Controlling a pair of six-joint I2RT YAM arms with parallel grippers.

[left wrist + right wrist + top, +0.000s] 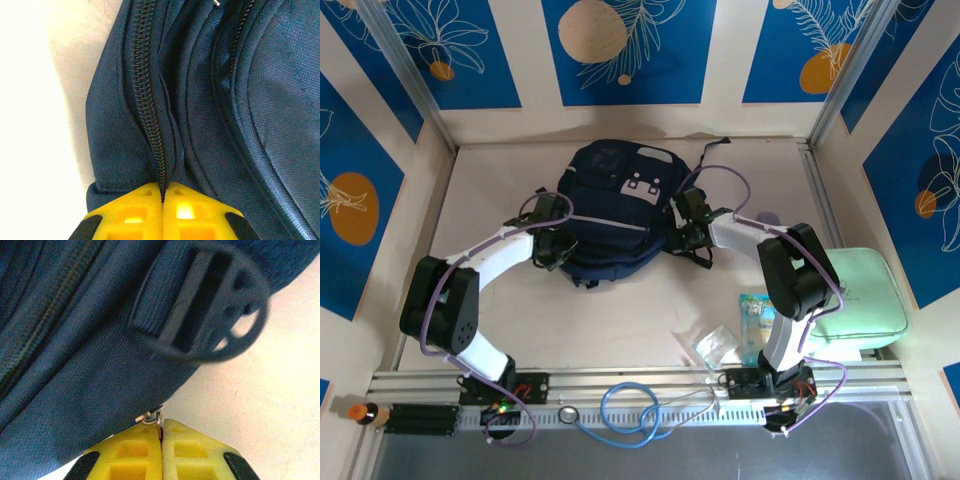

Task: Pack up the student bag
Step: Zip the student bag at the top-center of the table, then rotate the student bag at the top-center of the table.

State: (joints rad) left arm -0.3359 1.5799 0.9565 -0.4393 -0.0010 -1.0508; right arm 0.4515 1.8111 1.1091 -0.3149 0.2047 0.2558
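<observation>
unzipping the large dark navy fabric student bag (615, 215) at far centre. clamps its zip seam (150, 100) in the left gripper (163, 187), a small metal zip pull (150, 416) in the right gripper (161, 422). next, likely calls for sliding that pull along.

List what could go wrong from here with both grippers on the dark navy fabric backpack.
1. The right gripper pinches the small metal zipper pull only at its very tips; it may slip out under a tug.
2. The left gripper is shut on the dark navy fabric backpack right at the dark zipper teeth; pulling could bunch fabric and jam the zipper, or drag the bag.
</observation>
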